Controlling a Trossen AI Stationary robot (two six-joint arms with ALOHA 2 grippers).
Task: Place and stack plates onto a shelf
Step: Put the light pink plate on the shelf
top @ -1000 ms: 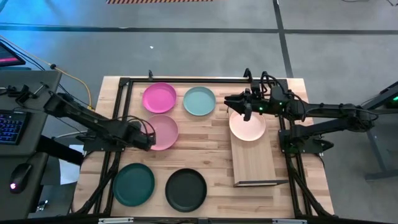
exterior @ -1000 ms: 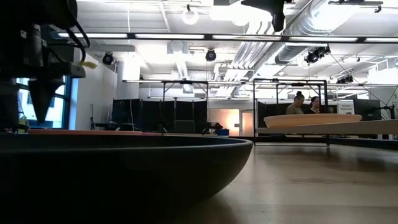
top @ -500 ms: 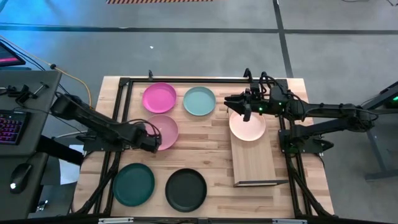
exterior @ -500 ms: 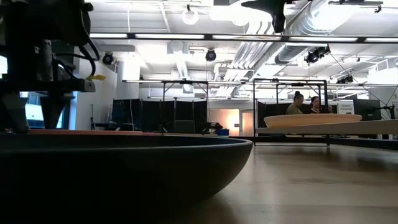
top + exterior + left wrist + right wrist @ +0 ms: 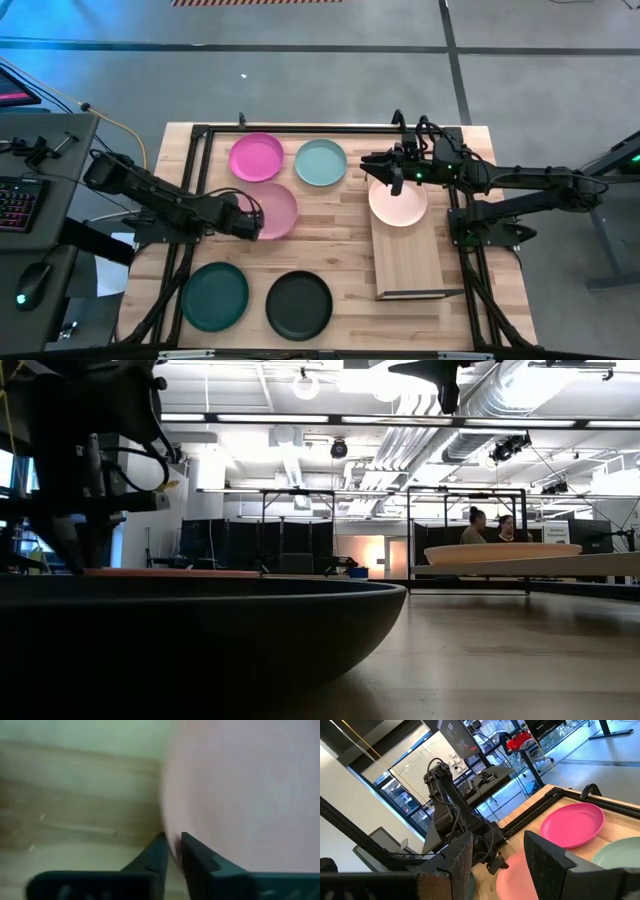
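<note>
The light pink plate (image 5: 275, 210) lies flat on the table left of centre, with my left gripper (image 5: 250, 219) shut on its left rim. The cream-peach plate (image 5: 399, 201) sits on the far end of the shelf (image 5: 409, 262). My right gripper (image 5: 393, 179) hovers open over that plate's far-left rim, nothing between its fingers (image 5: 497, 847). The magenta plate (image 5: 256, 157) and the pale teal plate (image 5: 320, 162) rest at the far side. The dark green plate (image 5: 215, 296) and the black plate (image 5: 299, 304) rest at the near side. My left gripper pinches the light pink plate's left rim (image 5: 172, 846) between its two fingers, one finger on the inner side and one on the outer side. The fingers reach it slanting down from the table's left. The plate lies on the tabletop.
A black frame (image 5: 195, 200) runs along the table's edges beside both arms. Bare wood lies between the pink plate and the shelf. In the low view the black plate (image 5: 200, 630) fills the foreground. People sit in the room far behind the table (image 5: 490, 528).
My left gripper has moved toward the table's right onto the light pink plate's left rim and has shut on it. The plate has slid a little toward the right along the table. The right arm has kept still.
</note>
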